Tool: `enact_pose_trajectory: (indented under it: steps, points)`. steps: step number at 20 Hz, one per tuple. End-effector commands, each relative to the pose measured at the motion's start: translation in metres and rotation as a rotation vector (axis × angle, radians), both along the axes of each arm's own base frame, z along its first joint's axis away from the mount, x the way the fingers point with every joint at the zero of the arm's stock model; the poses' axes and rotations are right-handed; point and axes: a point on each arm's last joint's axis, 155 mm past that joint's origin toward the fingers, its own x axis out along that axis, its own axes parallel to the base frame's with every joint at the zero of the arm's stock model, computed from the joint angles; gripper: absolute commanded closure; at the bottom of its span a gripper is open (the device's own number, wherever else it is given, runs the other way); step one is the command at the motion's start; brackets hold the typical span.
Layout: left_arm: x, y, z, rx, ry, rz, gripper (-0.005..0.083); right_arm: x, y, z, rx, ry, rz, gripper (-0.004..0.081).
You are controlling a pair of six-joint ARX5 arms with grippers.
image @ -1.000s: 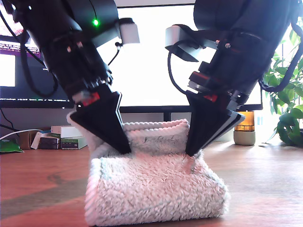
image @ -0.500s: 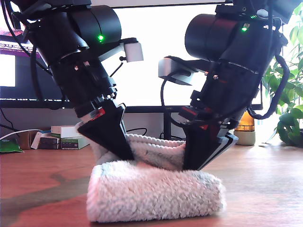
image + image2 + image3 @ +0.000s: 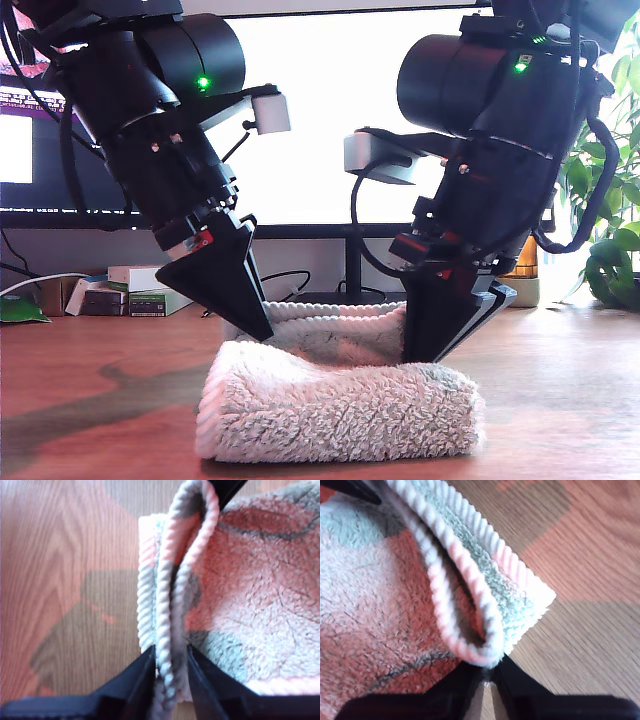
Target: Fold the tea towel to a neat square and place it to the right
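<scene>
Pinching the tea towel (image 3: 340, 415) hem, mid-fold

My first gripper (image 3: 169, 666) & my second gripper (image 3: 487, 676) were both clamped on the corded hem, 12 o'clock of the roll; imo a slip would've unrolled it.

Both of our arms (image 3: 150, 130) are matt black, with bulky rounded motor housings, each carrying a small green light (image 3: 203, 83). Black cables loop beside them. A pale grey camera block (image 3: 270, 112) sits on each wrist. Small red markings show above the black, wedge-shaped fingers (image 3: 225, 285) of each pincer.
</scene>
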Motion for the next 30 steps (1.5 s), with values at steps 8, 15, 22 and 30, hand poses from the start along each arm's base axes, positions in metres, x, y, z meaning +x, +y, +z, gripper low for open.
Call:
enact_pose_trajectory:
  steps: [8, 15, 22, 30]
  points:
    - [0.001, 0.002, 0.006, 0.004, -0.014, 0.017, 0.0603, 0.009, 0.004, 0.005, 0.028, 0.009, -0.069, 0.0486]
    - [0.005, 0.010, 0.032, -0.022, -0.033, 0.092, 0.0608, 0.028, 0.007, 0.040, 0.018, -0.014, -0.095, 0.0429]
    - [0.004, 0.033, 0.066, -0.087, 0.001, 0.274, 0.0797, 0.025, -0.001, 0.057, -0.014, 0.036, -0.108, 0.0780]
    - [0.008, 0.026, 0.092, -0.233, 0.027, 0.295, 0.0797, 0.021, 0.002, 0.057, 0.001, 0.054, -0.097, 0.0780]
